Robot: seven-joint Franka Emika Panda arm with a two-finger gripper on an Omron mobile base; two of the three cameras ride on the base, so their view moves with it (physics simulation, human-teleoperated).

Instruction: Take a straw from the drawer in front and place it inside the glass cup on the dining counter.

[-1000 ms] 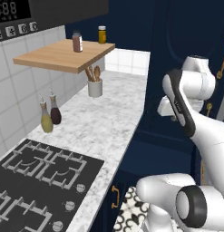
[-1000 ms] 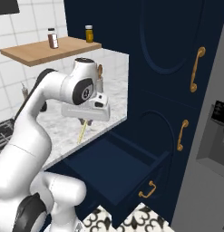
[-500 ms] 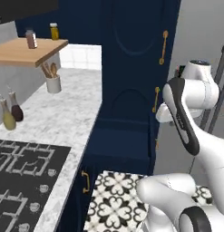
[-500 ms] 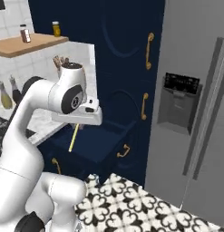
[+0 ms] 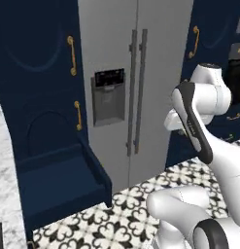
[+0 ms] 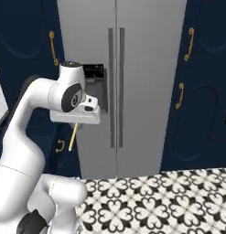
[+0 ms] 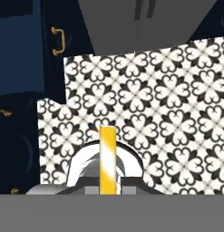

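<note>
The gripper (image 6: 76, 124) is clenched on the straw (image 6: 73, 136), which hangs down from under the hand, tilted a little, in mid-air over the floor. From the hand's own camera the straw (image 7: 107, 159) rises as a yellow strip in the middle of the bottom edge, with patterned tile (image 7: 177, 104) spread wide beyond it.

There is plenty of open room below and ahead of the hand: the black-and-white floor (image 6: 169, 201) runs bare up to the foot of the fridge (image 6: 132, 82). The fridge stands straight ahead, grey, two doors shut, its long handles (image 5: 136, 92) upright at the centre seam and a dark dispenser panel (image 5: 109, 96) on the left door.

To the left, the drawer (image 5: 63, 182) stands pulled out from the navy cabinets, its front edge jutting over the floor, inside walls plain and dark. Navy cabinet doors (image 6: 201, 82) with brass handles (image 6: 191, 44) flank the fridge on both sides. A sliver of marble counter (image 5: 4, 170) shows at the far left, beside the drawer.
</note>
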